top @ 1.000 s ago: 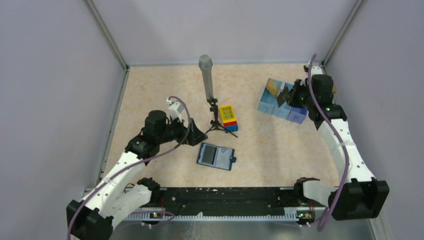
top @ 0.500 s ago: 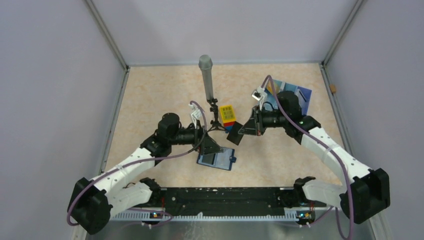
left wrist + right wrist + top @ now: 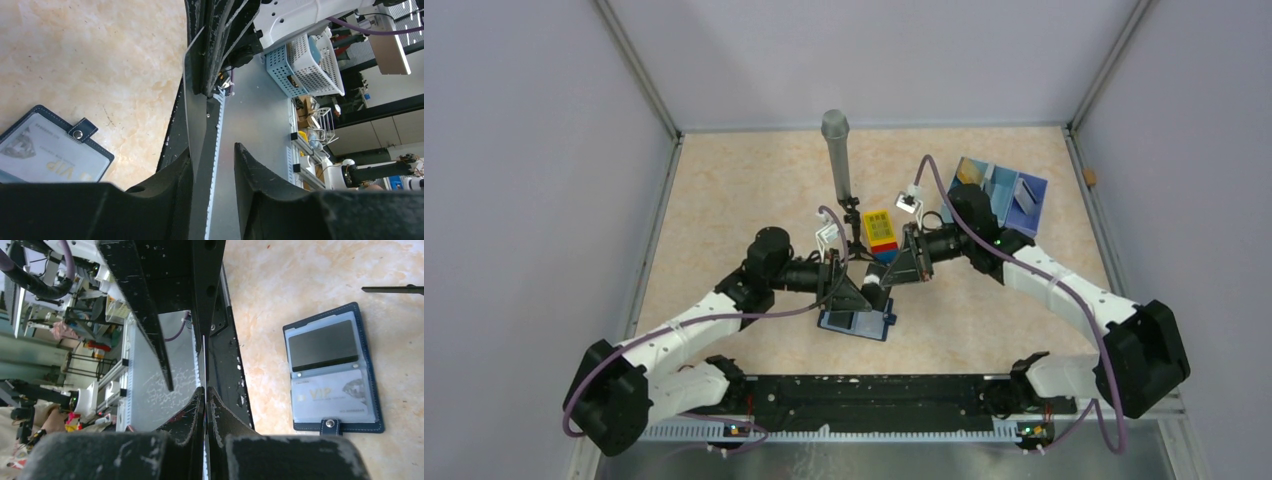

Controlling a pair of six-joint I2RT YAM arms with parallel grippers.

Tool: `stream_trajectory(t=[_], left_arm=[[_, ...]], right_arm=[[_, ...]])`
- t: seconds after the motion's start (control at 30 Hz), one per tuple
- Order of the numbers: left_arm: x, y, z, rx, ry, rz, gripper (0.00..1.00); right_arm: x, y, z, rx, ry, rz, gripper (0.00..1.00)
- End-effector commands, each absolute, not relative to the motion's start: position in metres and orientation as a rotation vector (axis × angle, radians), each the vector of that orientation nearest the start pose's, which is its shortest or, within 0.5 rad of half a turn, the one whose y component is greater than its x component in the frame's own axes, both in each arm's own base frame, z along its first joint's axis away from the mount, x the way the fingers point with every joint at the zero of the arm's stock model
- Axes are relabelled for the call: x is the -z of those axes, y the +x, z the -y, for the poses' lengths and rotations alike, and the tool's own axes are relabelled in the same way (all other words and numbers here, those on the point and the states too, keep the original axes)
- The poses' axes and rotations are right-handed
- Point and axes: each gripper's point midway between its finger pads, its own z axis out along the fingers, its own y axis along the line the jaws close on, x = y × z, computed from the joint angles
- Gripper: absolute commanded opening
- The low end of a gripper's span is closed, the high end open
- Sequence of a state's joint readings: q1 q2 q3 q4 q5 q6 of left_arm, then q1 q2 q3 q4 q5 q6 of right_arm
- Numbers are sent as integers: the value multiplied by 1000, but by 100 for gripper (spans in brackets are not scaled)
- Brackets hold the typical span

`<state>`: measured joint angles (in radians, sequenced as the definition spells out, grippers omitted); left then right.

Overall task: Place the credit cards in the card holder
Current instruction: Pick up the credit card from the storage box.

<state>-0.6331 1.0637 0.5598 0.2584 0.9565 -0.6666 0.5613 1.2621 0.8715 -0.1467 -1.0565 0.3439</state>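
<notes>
Top external: left tool (image 3: pixel 862 292) now meets right tool (image 3: pixel 892 272), card (image 3: pixel 874 277) between.

Stood enclosed by plain lilac walls (image 3: pixel 544 200) on three sides, over a beige marbled tabletop (image 3: pixel 744 190); white baskets (image 3: pixel 325 60) beyond.

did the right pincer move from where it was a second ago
Yes. The right pincer, shut on a card, has swung leftward from the blue tray to just below the toy block.
</notes>
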Motion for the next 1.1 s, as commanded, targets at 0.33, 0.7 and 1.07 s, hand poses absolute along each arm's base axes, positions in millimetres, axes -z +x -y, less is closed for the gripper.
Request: stream_trajectory(t=[0.33, 0.7, 1.07], left_arm=[[-216, 124, 298, 1772, 816, -1887, 23], [-207, 122, 302, 1788, 808, -1917, 8], [-173, 124, 299, 1758, 726, -2021, 0]], right_arm=[[-241, 156, -307, -1716, -1058, -1876, 0], [-237, 152, -312, -1744, -1075, -1880, 0], [-204, 181, -320, -1623, -939, -2056, 32]])
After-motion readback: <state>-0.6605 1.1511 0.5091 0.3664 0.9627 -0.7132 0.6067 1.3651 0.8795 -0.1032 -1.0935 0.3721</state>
